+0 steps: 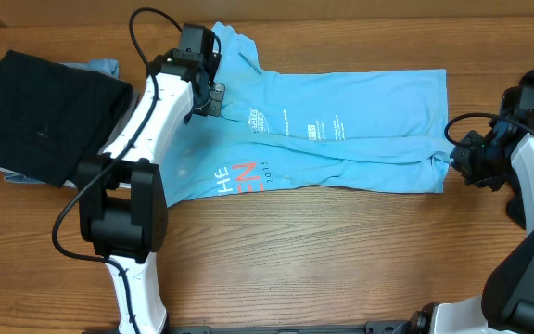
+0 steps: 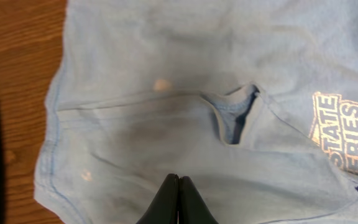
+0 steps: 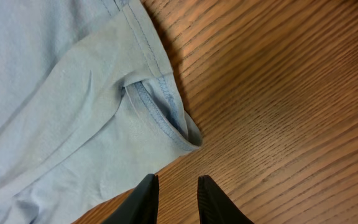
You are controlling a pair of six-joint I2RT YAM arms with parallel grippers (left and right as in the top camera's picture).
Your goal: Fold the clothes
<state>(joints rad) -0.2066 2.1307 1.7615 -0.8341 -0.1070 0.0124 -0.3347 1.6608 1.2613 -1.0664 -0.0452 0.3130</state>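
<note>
The left gripper [image 2: 178, 198] is clenched shut on nothing, just above the shirt [image 1: 341, 130], whose edge meets bare table [image 1: 341, 241] at 9 o'clock. The right gripper [image 3: 176, 199] is slightly parted and empty beside the hem corner, with open wood from 12 to 5 o'clock. Overhead, the shirt lies flat mid-table with a black garment [image 1: 44, 116] at its 9 o'clock, and the left arm hides part of it.

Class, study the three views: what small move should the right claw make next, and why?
Probably ease the right claw onto the hem corner and close. Its jaws stand apart beside that corner, holding nothing, and the T-shirt lies full length, not yet folded crosswise.
</note>
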